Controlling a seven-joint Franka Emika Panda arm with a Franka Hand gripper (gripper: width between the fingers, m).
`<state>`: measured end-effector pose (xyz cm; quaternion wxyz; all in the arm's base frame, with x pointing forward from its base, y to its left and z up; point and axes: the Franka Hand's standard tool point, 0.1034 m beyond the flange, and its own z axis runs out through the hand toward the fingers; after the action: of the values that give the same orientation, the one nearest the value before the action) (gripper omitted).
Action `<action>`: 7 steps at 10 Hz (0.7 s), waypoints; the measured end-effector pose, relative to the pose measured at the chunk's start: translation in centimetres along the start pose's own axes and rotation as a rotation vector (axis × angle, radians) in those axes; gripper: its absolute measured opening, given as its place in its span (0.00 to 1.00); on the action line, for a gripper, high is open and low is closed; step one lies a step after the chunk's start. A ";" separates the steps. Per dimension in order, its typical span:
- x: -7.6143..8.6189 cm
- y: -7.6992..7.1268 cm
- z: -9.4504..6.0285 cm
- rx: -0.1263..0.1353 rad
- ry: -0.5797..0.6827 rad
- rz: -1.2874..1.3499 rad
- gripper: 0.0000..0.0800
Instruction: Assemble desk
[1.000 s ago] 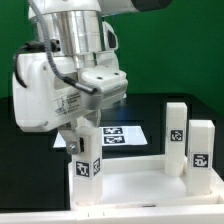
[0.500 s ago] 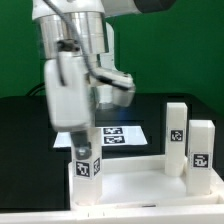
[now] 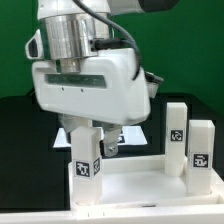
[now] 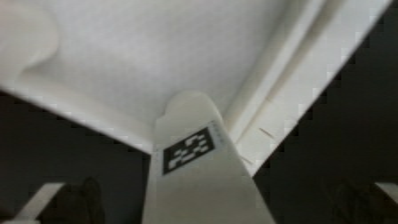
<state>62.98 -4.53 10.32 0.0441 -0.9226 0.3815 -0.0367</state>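
Observation:
The white rimmed tabletop [image 3: 140, 188] lies at the front, and it also fills the far part of the wrist view [image 4: 125, 60]. A white tagged leg [image 3: 86, 160] stands upright in the corner at the exterior view's left. My gripper [image 3: 90, 148] straddles the top of this leg, with a dark finger [image 3: 108, 150] showing just beside it. In the wrist view the leg [image 4: 205, 165] rises between my fingers [image 4: 71, 200] with dark gaps on both sides, so the gripper [image 4: 222, 205] is open. Two more tagged legs [image 3: 176, 133] [image 3: 201, 150] stand at the exterior view's right.
The marker board [image 3: 128, 133] lies on the black table behind the tabletop, partly hidden by my arm. A green wall stands at the back. My large white wrist housing [image 3: 90, 85] hangs over the left half of the scene.
My wrist has turned about the vertical over the leg, its housing swinging round to face the camera. The leg and its tag have kept the same position and facing.

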 end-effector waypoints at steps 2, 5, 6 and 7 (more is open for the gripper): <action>0.0 -0.2 0.1 -0.014 0.006 -0.145 0.81; 0.1 0.0 0.1 -0.018 0.007 -0.127 0.36; 0.2 0.1 0.1 -0.017 0.006 -0.026 0.36; 0.2 0.2 -0.1 -0.024 -0.004 0.151 0.36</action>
<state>63.01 -4.82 10.44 0.0366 -0.8917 0.4504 -0.0268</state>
